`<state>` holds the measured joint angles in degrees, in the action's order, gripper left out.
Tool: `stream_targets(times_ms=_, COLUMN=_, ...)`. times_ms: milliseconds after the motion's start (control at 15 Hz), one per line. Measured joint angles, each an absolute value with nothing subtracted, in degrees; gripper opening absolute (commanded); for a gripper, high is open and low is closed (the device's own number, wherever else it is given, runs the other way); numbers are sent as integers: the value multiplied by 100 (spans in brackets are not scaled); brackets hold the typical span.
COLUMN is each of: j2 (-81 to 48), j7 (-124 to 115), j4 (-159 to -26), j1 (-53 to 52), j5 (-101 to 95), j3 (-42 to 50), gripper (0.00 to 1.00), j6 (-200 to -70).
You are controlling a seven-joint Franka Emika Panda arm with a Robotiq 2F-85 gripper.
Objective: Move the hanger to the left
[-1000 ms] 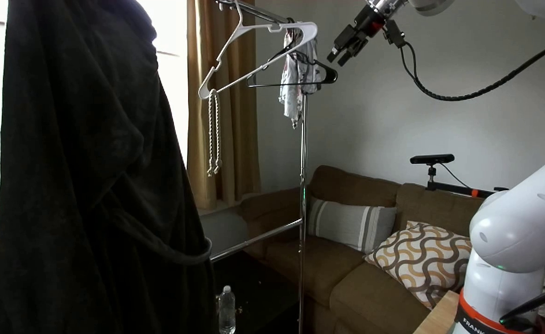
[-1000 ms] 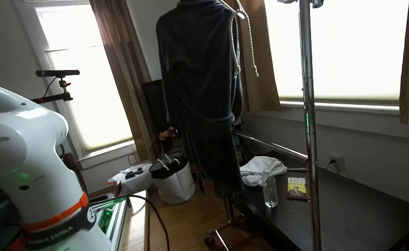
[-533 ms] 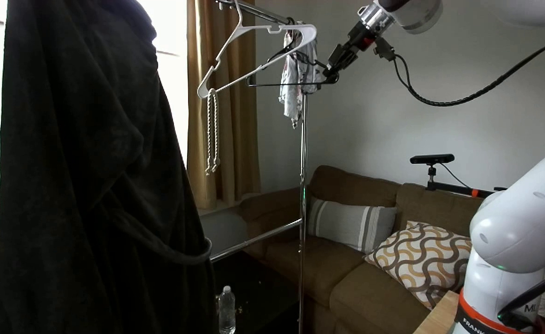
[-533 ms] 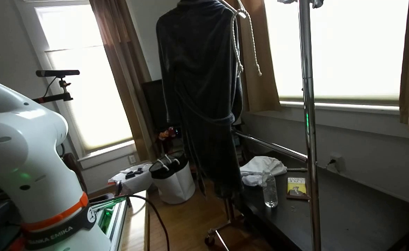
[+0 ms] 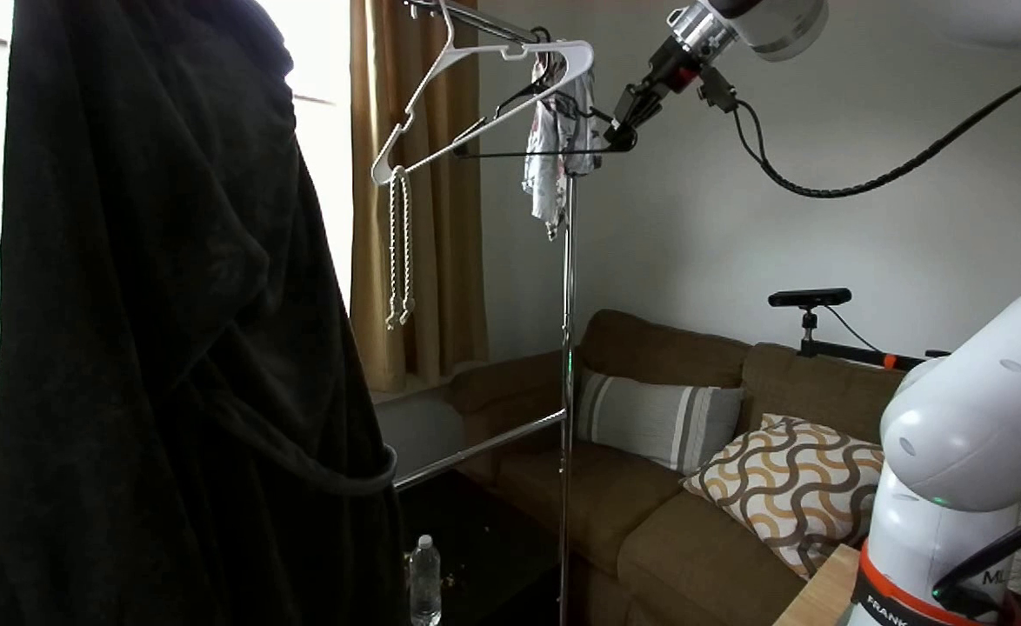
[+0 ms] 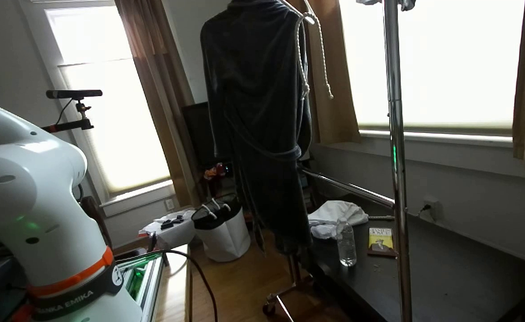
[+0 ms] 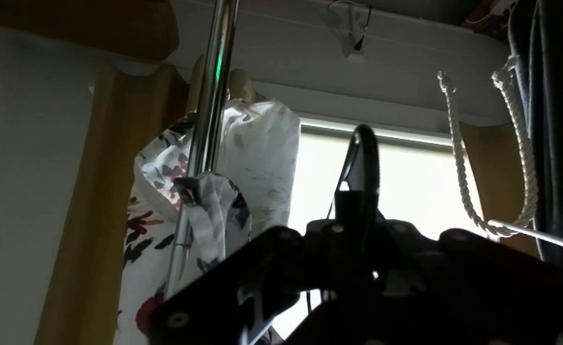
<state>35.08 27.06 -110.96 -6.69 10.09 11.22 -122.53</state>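
Observation:
A black hanger (image 5: 510, 155) hangs at the near end of the rack's top rail in an exterior view. My gripper (image 5: 620, 137) is shut on its right-hand corner. In the wrist view the rounded end of the black hanger (image 7: 370, 158) rises from between the closed fingertips of the gripper (image 7: 351, 206). A white hanger (image 5: 576, 59) hangs further along the rail, apart from the gripper, with a rope looped over its lower bar. Only the tip of the white hanger (image 6: 309, 18) shows in an exterior view, where the gripper is out of frame.
A floral cloth (image 5: 545, 196) hangs by the rack's upright pole (image 5: 568, 304), close behind the black hanger. The rope (image 7: 459, 143) dangles from the white hanger. A large dark robe (image 6: 262, 89) fills the rack's far end. Beneath are a bottle (image 6: 346, 243) and a sofa (image 5: 667, 348).
My gripper has come down and leftward onto the black hanger's corner and closed there. The black hanger has shifted slightly left and up. The rope sways a little.

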Motion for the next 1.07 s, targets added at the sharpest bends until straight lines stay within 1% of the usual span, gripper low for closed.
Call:
stream_targets(times_ms=400, j2=3875, j7=2701, j4=-10946, j1=-792, j5=1184, j3=976, gripper=2, j6=-12302)
stream_targets(times_ms=533, j2=4072, j7=2685, j4=-10933, j1=-925, j5=1362, j3=995, gripper=2, j6=-11699)
stream_targets(times_ms=667, j2=4296, j7=2582, j4=-10930, j1=-979, j5=1437, j3=1000, gripper=2, j6=-10784)
stream_targets(times_ms=800, j2=4517, j7=2366, j4=-10934, j1=-934, j5=1429, j3=993, gripper=2, j6=-9890)
stream_targets(times_ms=1067, j2=4938, j7=1774, j4=-11015, j1=-682, j5=1428, j3=977, gripper=2, j6=-8536)
